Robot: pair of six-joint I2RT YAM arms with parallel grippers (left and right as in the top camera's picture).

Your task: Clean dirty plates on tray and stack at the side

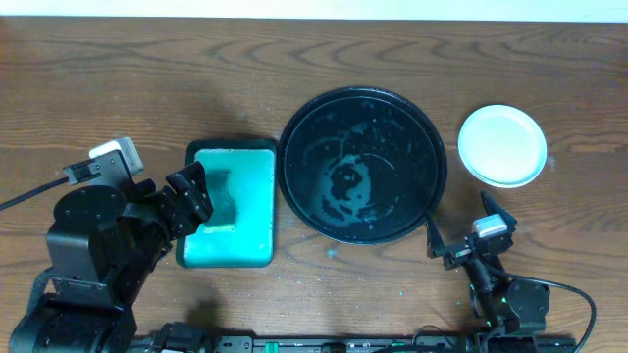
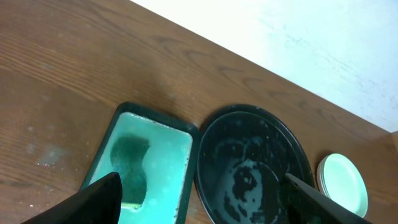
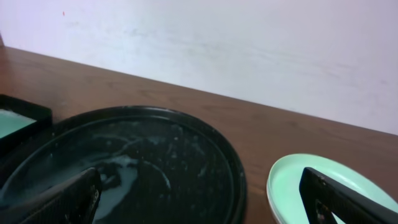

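Mint plates (image 1: 502,145) stacked beside black tray (image 1: 392,127), lower ones hidden

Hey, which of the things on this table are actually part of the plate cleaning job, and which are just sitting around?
Part of the job:
black round tray, smeared inside
stack of pale plates beside it
sponge, probably the wiper

Just sitting there:
teal rectangular tray, which only holds the sponge

The plates (image 1: 502,145) lie right of the tray (image 1: 402,132), the sponge tray (image 1: 257,211) left of it
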